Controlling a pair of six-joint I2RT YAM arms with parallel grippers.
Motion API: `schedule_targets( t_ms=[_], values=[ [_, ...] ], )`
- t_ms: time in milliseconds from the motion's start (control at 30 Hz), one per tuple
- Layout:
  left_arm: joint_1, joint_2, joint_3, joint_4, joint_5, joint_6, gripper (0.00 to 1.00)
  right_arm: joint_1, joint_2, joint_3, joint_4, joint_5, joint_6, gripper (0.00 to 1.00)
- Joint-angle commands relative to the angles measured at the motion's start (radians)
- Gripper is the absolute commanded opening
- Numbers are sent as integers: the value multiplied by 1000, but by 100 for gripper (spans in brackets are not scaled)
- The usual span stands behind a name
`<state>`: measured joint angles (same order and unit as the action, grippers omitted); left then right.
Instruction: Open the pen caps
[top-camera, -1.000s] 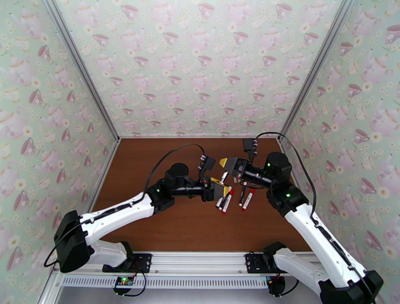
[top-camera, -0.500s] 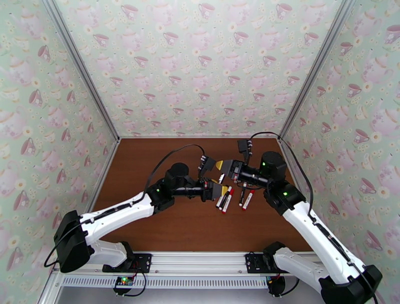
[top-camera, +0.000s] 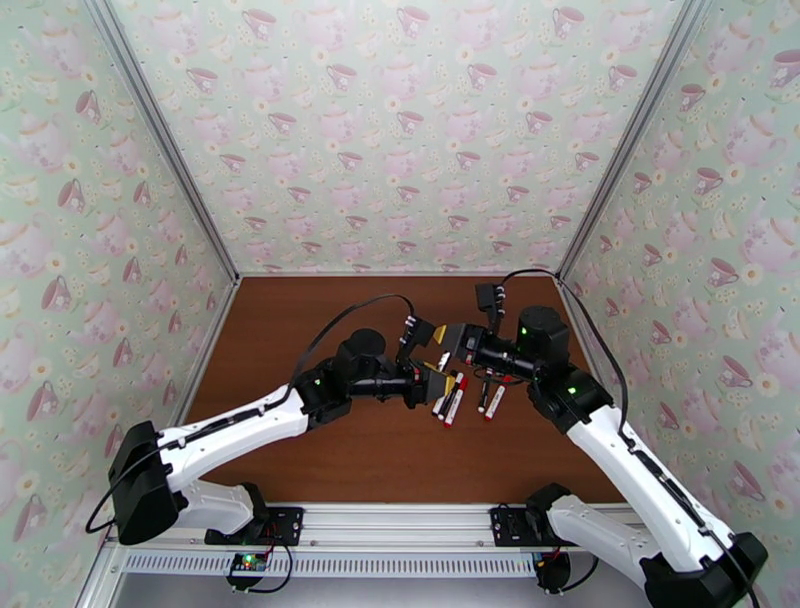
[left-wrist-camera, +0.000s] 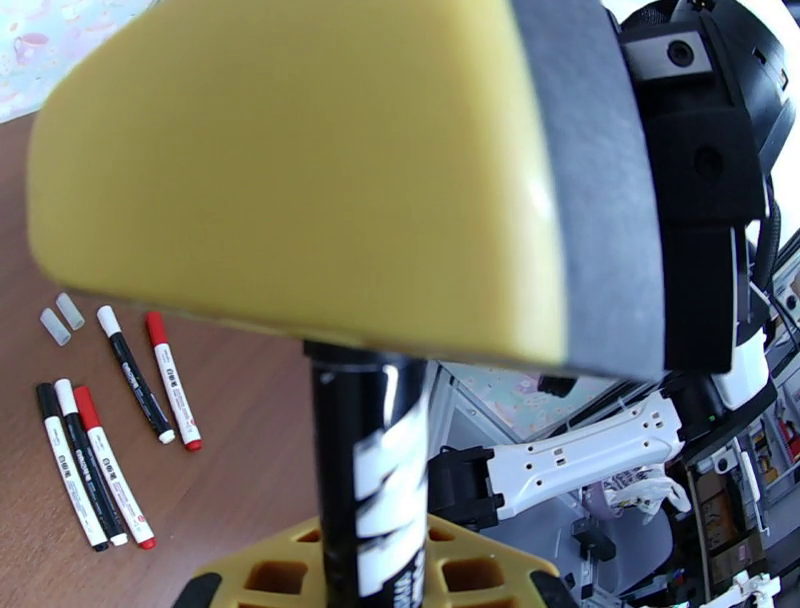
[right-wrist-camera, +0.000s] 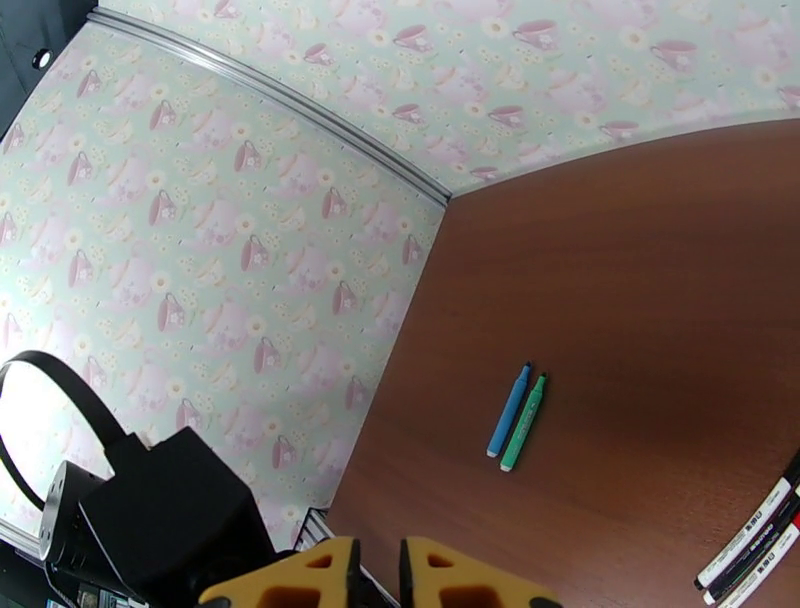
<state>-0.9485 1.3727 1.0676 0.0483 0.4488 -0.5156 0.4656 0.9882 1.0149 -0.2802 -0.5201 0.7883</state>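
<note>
My left gripper is shut on the barrel of a black pen with white print, held above the table. The pen's far end runs under a yellow finger of my right gripper, which is shut on it; the held pen's cap is hidden there. The two grippers meet tip to tip at mid-table. In the left wrist view the pen sticks up from my left gripper. My right gripper has its jaws almost touching. Several capped pens lie just below, with red caps and black caps. Two loose pale caps lie beside them.
A blue pen and a green pen lie side by side on the brown table, toward the left wall. Patterned walls close the table on three sides. A black housing with a cable sits close to my right fingers.
My left gripper has shut on the black pen. The right arm has shifted slightly left, bringing the two grippers closer together.
</note>
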Motion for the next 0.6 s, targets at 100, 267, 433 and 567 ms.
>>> schedule_targets(
  t_ms=[100,267,433,567],
  values=[
    [26,-81,-95,52,156,-16,0,-45,2,34,132,-88,18,0],
    [16,-99,-92,-61,84,36,0,-67,4,52,135,-77,35,0],
    [-27,-110,-93,-151,-62,85,0,-75,-1,91,35,70,33,0],
    [-50,-121,-99,-181,-115,99,0,-80,-4,106,-12,146,27,0]
  ],
)
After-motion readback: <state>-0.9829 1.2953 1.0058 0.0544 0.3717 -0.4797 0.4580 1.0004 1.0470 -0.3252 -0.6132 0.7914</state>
